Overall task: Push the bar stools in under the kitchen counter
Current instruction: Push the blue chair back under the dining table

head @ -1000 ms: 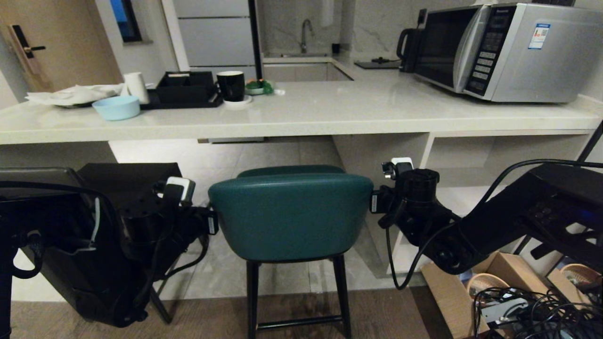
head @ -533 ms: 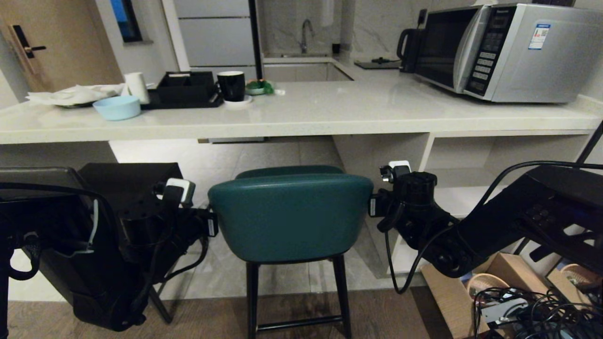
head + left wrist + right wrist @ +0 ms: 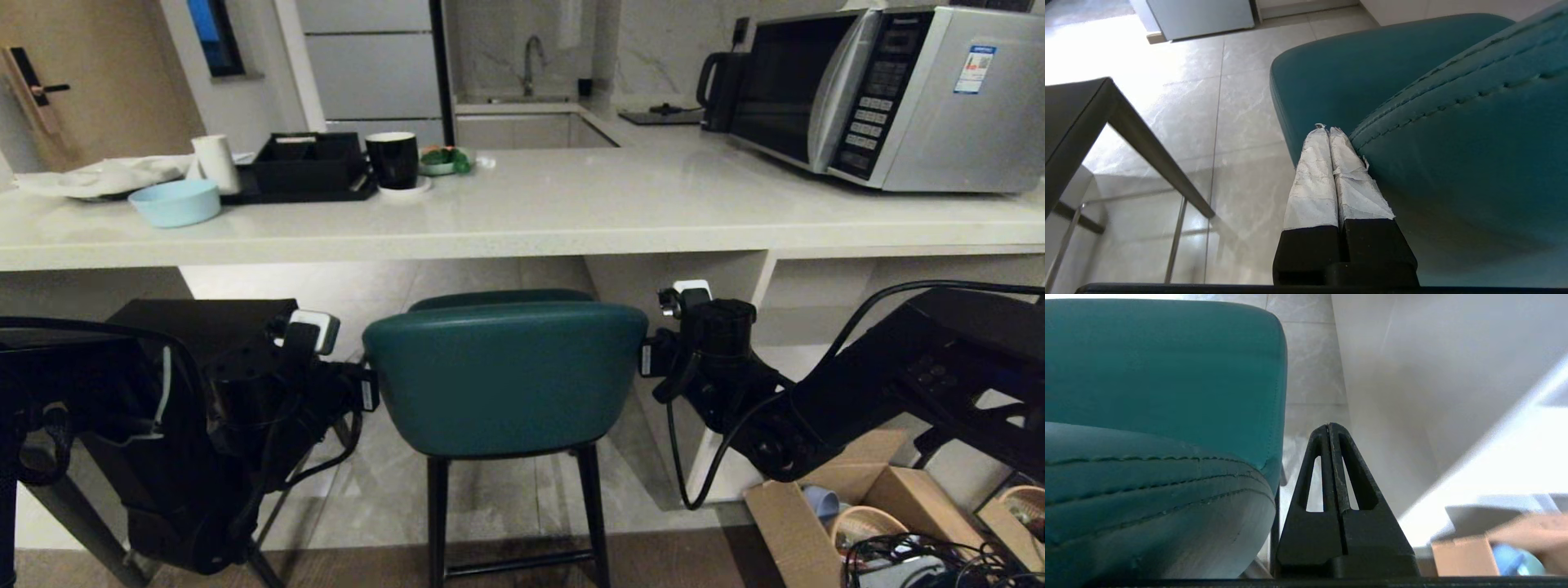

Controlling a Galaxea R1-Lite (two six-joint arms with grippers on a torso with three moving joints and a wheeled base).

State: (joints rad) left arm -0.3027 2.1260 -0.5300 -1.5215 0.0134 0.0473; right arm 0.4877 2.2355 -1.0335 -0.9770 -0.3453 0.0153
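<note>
I bracket teal stool (image 3: pixel 504 376) backrest, left fingers (image 3: pixel 1327 171) and right fingers (image 3: pixel 1333 469) pressed together, stiff pushers; seat short of bench (image 3: pixel 522 220).

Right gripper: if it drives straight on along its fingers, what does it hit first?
Probably nothing on the stool: the shut right gripper runs alongside the teal stool, not into it. Ahead lies tiled floor beside the counter's white panel leg; depth is unclear.

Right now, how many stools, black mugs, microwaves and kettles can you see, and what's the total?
Stools: 2, teal and grey
Black mugs: 1
Microwaves: 1
Kettles: 1
Total: 5
</note>
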